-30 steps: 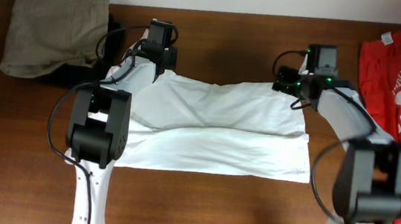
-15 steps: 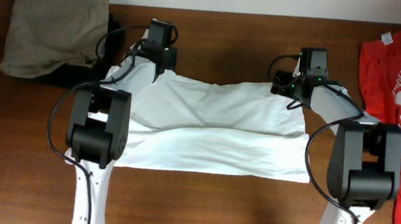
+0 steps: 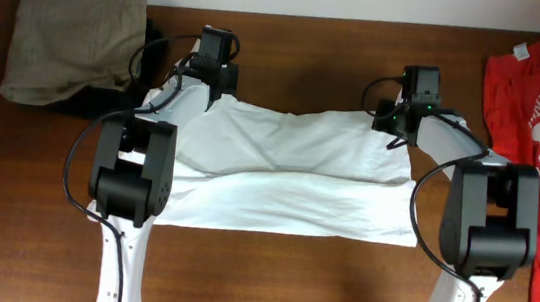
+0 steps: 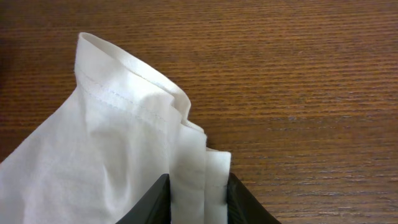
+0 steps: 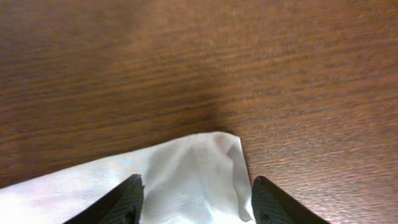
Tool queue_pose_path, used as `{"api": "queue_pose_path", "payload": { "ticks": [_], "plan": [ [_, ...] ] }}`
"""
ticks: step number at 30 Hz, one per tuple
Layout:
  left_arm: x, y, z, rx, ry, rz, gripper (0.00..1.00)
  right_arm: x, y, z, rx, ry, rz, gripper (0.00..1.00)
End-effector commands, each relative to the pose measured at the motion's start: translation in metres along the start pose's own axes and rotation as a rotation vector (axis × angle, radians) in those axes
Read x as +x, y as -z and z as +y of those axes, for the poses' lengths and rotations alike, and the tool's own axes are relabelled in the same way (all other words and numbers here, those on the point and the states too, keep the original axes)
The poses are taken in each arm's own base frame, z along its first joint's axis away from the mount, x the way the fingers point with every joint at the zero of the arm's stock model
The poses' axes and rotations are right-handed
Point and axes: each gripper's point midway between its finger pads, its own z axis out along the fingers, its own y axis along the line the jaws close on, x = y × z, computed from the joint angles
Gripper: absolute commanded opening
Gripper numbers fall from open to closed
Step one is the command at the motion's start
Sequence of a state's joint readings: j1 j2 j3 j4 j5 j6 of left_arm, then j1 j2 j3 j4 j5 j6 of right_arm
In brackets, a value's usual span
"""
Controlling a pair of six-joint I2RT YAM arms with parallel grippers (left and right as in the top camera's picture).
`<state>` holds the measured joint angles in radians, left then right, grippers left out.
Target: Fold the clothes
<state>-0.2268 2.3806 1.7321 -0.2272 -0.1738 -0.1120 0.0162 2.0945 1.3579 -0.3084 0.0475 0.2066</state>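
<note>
I see white T-shirt point(image 3: 288, 173) spread wide across desk point(image 3: 266, 281). Left end effector point(image 4: 199, 185) is part open around one far corner, ready to pinch. Right end effector point(image 5: 198, 182) is spread around other far corner, not gripping yet. I think fold needs both corners held, so cloth goes over straight.

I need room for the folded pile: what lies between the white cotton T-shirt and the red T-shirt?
Between the white cotton T-shirt and red T-shirt, the overhead view shows bare brown wooden table crossed by the right arm.
</note>
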Motion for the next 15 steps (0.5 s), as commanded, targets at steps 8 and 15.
{"api": "queue_pose_path", "payload": {
  "ticks": [8, 15],
  "plan": [
    [0.009, -0.006, 0.006, -0.018, -0.018, 0.032, 0.23, 0.0, -0.012, -0.008, 0.037, -0.02, 0.003, 0.2],
    [-0.017, 0.022, 0.012, -0.035, -0.01, -0.012, 0.08, 0.004, -0.009, -0.022, 0.118, -0.082, 0.018, 0.04]
  ]
}}
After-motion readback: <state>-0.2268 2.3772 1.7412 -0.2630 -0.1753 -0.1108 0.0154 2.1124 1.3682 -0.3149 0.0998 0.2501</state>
